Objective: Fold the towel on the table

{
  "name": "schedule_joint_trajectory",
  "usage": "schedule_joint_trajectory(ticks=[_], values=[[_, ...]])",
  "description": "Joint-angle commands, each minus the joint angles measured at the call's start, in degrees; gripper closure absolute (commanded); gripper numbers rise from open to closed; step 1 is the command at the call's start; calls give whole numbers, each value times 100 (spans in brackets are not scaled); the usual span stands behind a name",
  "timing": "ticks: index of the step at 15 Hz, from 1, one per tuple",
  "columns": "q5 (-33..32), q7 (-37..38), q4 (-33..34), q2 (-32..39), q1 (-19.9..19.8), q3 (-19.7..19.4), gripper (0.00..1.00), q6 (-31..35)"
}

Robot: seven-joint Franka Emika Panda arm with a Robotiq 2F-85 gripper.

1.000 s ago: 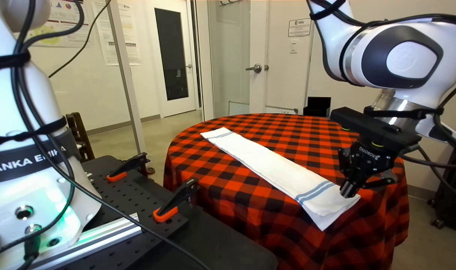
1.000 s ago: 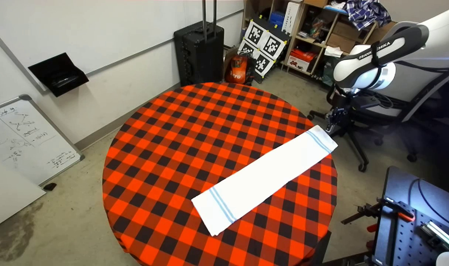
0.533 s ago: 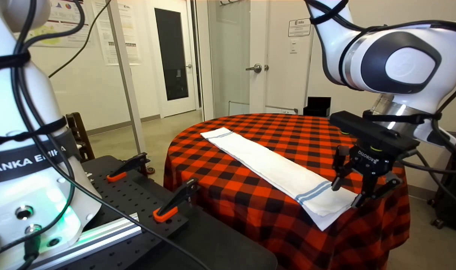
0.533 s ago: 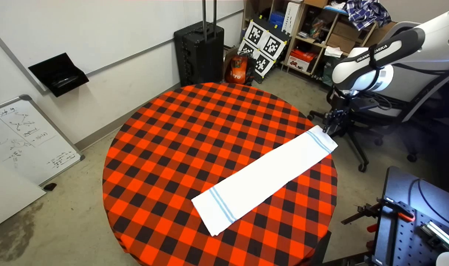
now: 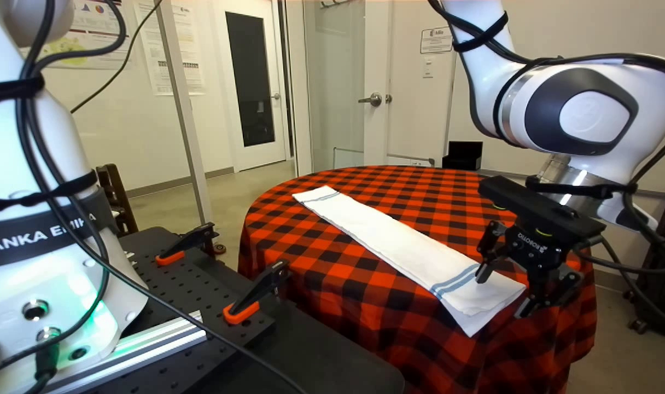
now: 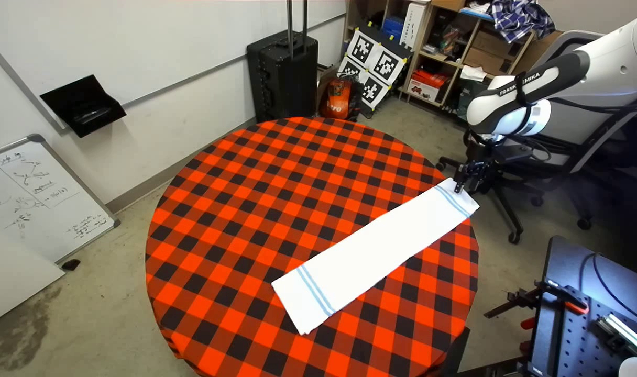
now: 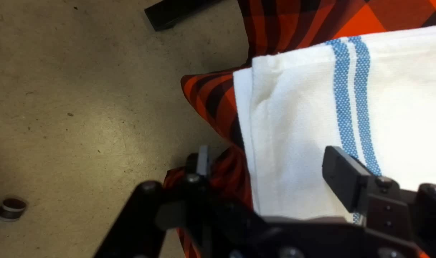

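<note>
A white towel (image 5: pixel 398 241) with blue stripes near both ends lies as a long, narrow strip with layered edges; both exterior views show it. Its near short end reaches the table's rim. Over that end my gripper (image 5: pixel 502 294) hangs open, pointing down. In the wrist view, the towel's end (image 7: pixel 293 136) lies below the gap of the gripper (image 7: pixel 269 156). One of the fingers (image 7: pixel 341 175) is above the cloth beside the stripes. The opposite finger sits beyond the towel's edge, over the drooping tablecloth. Nothing is held between them. Whether a fingertip touches the cloth, I cannot tell.
The round table (image 6: pixel 255 209) wears a red and black checked tablecloth that hangs in folds past the rim. A dark bench (image 5: pixel 310 345) with orange-tipped clamps (image 5: pixel 242 312) stands alongside. An office chair (image 6: pixel 499 209) is behind the gripper, and a black suitcase (image 6: pixel 282 78) by the wall.
The jaws have gone from shut to wide apart. Meanwhile the arm has come down lower and moved slightly over the towel's end. The towel lies as before.
</note>
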Motion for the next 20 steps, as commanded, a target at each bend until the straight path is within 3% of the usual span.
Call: schedule_joint_trajectory(ticks=[1,7,15,20], values=[[-12,92,264,151,-81,69,52,-240],[-5,2,268,133,-86,126,100,-363],[183,30,44,-257,-197,145,99,-302],[589,192,-18,-827,-499,65,99,-291]])
